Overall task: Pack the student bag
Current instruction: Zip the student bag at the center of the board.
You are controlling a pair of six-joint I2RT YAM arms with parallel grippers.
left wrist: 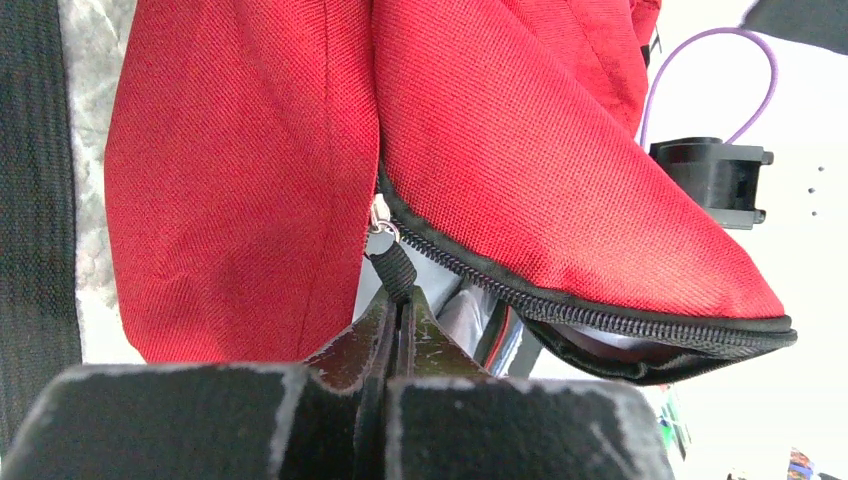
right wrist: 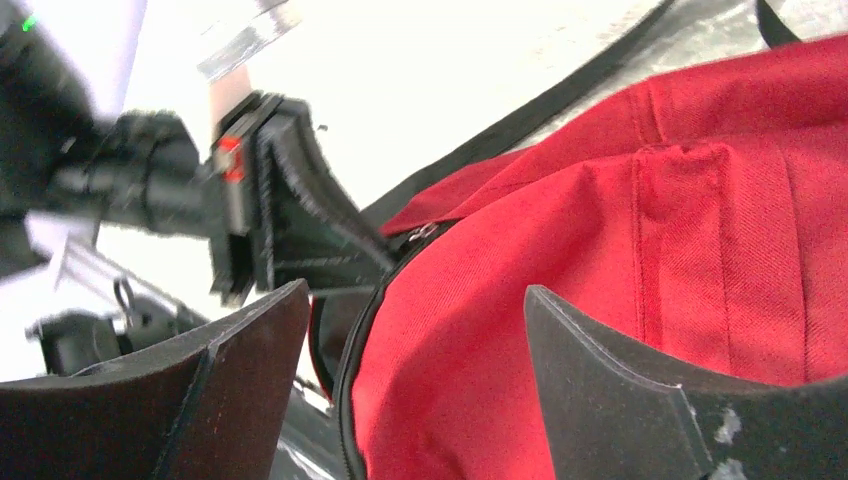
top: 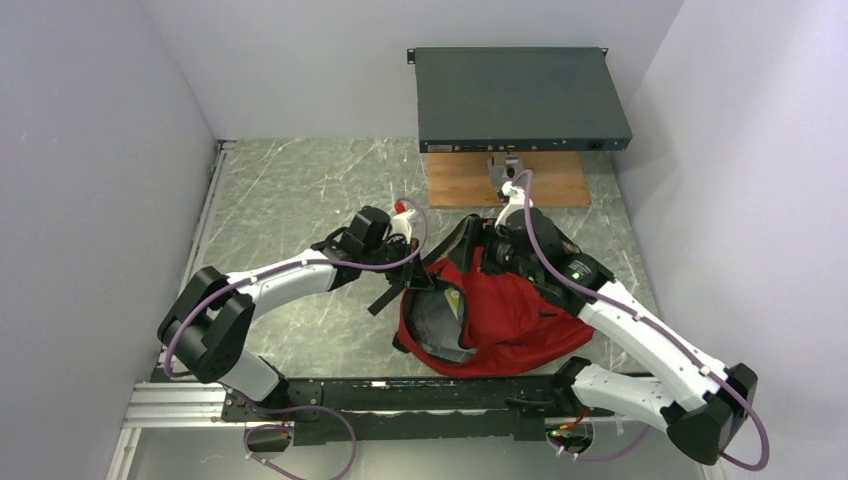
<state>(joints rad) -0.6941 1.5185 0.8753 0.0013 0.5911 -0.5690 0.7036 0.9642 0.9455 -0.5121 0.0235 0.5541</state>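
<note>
While the overhead view cannot show either hand's state, it does place the bag (top: 515,315) on the table (top: 290,200). Its mouth gapes toward the left gripper (top: 415,268), which sits at the rim of the opening. The right gripper (top: 497,252) is at the bag's far edge.

Left wrist view: the jaws are pinched together on the black zip pull (left wrist: 396,268), held only at the very fingertips. The zip (left wrist: 520,290) runs away to the right of the hand. The bag's red cloth is lifted above it and the inside shows beneath.

Right wrist view: the jaws stand wide and hold nothing. Red cloth bulges up between them, but I cannot confirm contact. The left gripper shows just ahead and to the left of this hand.

Risks, as I judge them:
- The hold on the pull is shallow, so a sideways tug could slip it free.
- With the right hand gripping nothing, the soft bag may drag across the table instead of the zip running.
- The two hands are close, and a careless move could knock them together.
</note>
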